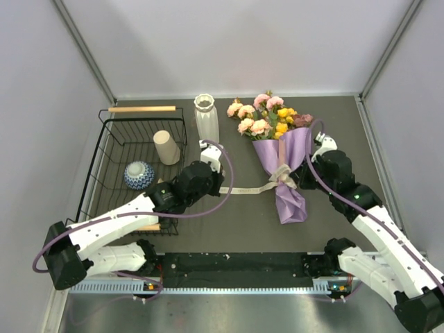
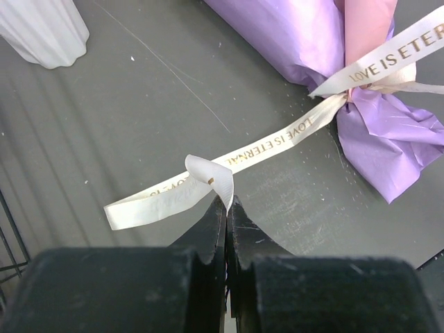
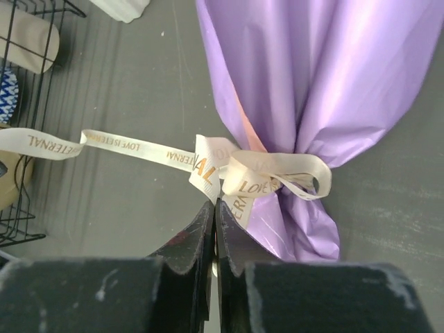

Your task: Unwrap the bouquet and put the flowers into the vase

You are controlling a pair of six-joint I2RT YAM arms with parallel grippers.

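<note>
The bouquet (image 1: 290, 163) lies on the dark table in its lilac wrap (image 3: 319, 76), with the flowers (image 1: 267, 118) pointing to the back. A cream ribbon (image 1: 253, 187) printed with gold letters is tied round its waist in a bow (image 3: 277, 177). One long tail (image 2: 270, 142) runs left from the knot. My left gripper (image 2: 227, 201) is shut on a fold near that tail's free end. My right gripper (image 3: 215, 205) is shut on a ribbon end right at the bow. The white ribbed vase (image 1: 206, 118) stands upright behind the left gripper.
A black wire basket (image 1: 111, 139) with a wooden handle (image 1: 142, 109) sits at the left. It holds a beige cup (image 1: 166, 147) and a blue-patterned bowl (image 1: 139, 175). Grey walls close in the table on three sides.
</note>
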